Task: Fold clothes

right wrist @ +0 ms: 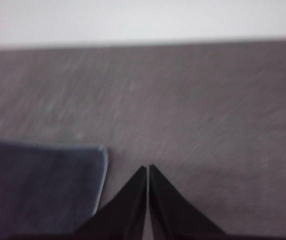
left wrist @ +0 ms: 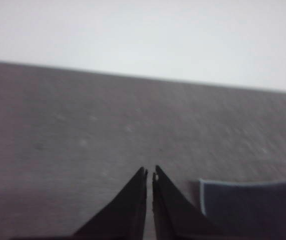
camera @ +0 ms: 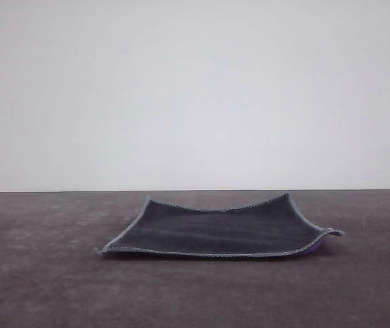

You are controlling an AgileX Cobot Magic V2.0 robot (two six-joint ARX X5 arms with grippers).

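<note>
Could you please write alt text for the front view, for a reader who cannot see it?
A small square dark grey cloth lies spread out and unfolded on a dark table, its corners curling up slightly and a sliver of purple showing under its right corner. Behind it stands a plain white wall.

Even, soft light; faint shadow under cloth (camera: pixel 218 229) near edge. Both wrist views blurred, esp. desk (right wrist: pixel 208 110) surface.
</note>
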